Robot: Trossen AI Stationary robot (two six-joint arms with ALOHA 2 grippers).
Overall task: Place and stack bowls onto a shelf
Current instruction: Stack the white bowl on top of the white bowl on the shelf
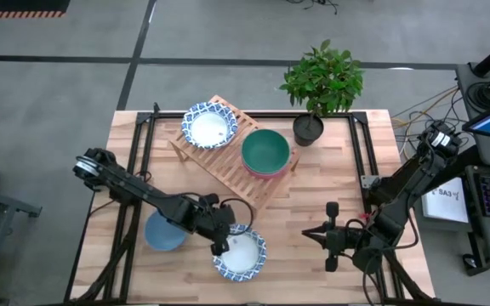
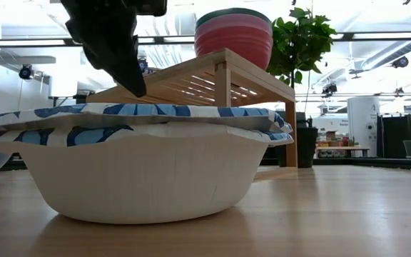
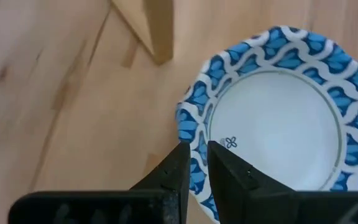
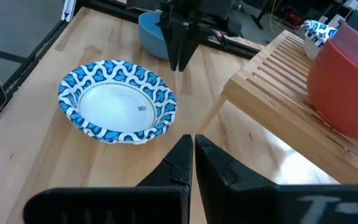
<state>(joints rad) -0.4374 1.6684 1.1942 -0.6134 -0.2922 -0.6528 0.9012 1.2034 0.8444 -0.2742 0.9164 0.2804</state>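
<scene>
White bowl (image 1: 240, 253), blue scalloped border, on desk (image 1: 313, 272) near front edge.
Left claw (image 1: 222, 246) nearly shut, empty, above the rim's shelf-side (image 1: 228, 153) edge; right claw (image 1: 306, 234) fully shut, empty, well apart from it.

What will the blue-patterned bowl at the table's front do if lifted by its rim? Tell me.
The patterned bowl looks thin-walled with a wavy, crimped rim, so it is probably light and may flex if the left gripper pinches it. In the low view it seems to be two nested bowls, which might separate. Its broad base suggests it will slide rather than tip.
</scene>
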